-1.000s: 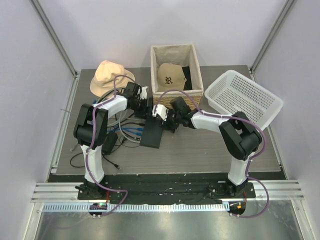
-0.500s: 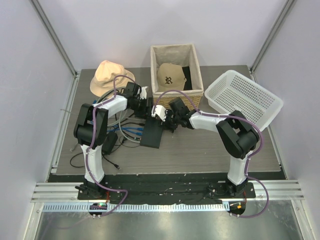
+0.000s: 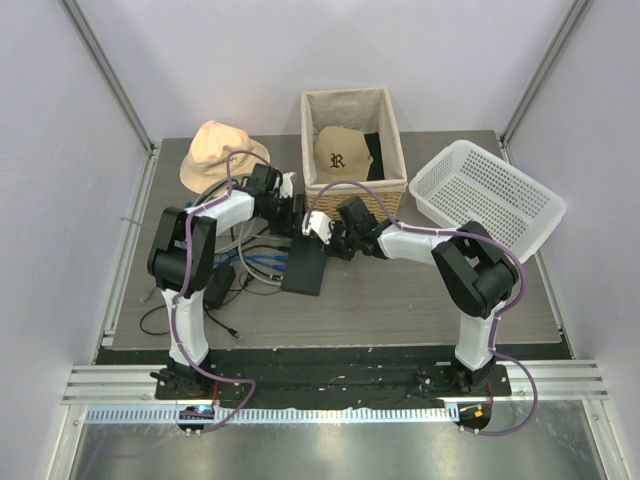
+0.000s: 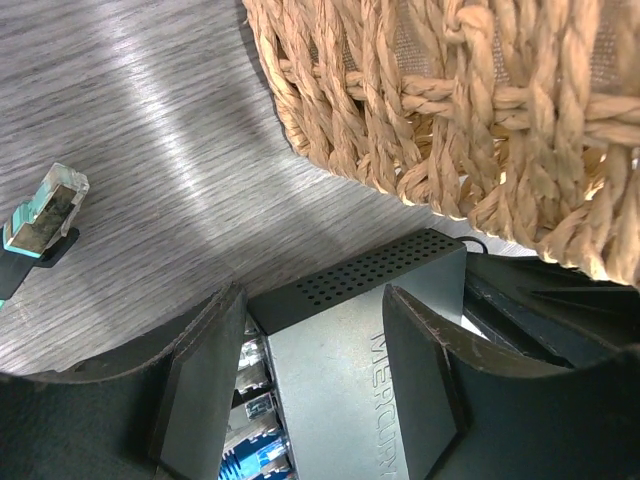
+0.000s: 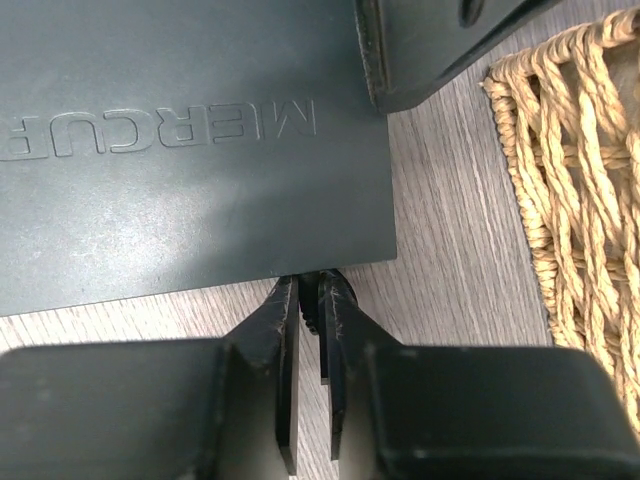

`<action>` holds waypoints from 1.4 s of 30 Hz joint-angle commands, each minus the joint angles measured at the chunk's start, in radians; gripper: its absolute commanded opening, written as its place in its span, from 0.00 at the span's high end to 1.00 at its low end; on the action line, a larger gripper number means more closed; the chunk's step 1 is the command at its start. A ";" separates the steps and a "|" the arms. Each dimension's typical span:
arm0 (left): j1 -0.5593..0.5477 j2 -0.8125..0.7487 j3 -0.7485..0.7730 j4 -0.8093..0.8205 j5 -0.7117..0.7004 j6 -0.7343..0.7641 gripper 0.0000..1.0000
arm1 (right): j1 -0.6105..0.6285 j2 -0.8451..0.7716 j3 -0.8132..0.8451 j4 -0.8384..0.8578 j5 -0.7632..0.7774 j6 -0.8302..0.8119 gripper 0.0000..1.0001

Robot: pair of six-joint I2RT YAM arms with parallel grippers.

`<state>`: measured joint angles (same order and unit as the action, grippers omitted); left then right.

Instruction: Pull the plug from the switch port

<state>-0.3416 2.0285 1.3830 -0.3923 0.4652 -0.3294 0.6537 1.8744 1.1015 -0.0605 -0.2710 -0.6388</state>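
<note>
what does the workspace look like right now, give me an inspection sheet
surface: grey wood-grain table, no spills seen
job's things: switch lies flat; blue plugs at its port side; one loose plug lies on the table nearby
clutter: beige hat; wicker basket holding a cap; white plastic basket; black adapter
grippers: left gripper straddles the switch, still part open; right gripper nearly shut at the switch's edge, what it pinches is unclear
cables: tangled bundle left of the switch
surroundings: pale walls; metal rail by the arm bases
</note>
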 commanded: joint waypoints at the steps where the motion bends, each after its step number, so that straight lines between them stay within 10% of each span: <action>1: -0.002 0.001 -0.015 -0.026 0.009 0.023 0.38 | 0.003 -0.006 0.003 0.044 -0.008 0.013 0.91; 7: 0.006 -0.269 -0.143 0.069 0.104 0.015 0.39 | 0.003 -0.015 -0.008 0.025 -0.014 0.028 0.94; 14: 0.004 -0.283 -0.225 0.050 0.179 -0.033 1.00 | 0.001 -0.021 -0.041 0.042 -0.013 0.085 0.95; 32: 0.001 -0.068 -0.254 0.018 -0.022 0.024 1.00 | -0.009 0.046 0.098 -0.122 -0.126 0.160 0.96; 37: 0.000 -0.067 -0.249 0.021 -0.026 0.026 1.00 | 0.029 -0.024 -0.055 0.178 0.215 0.148 0.98; 42: -0.002 -0.073 -0.249 0.024 -0.048 0.043 1.00 | 0.002 -0.008 -0.033 0.068 0.131 0.106 0.99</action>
<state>-0.3389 1.8900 1.1675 -0.3126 0.6022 -0.3588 0.6888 1.8606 1.0451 0.0376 -0.1566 -0.5224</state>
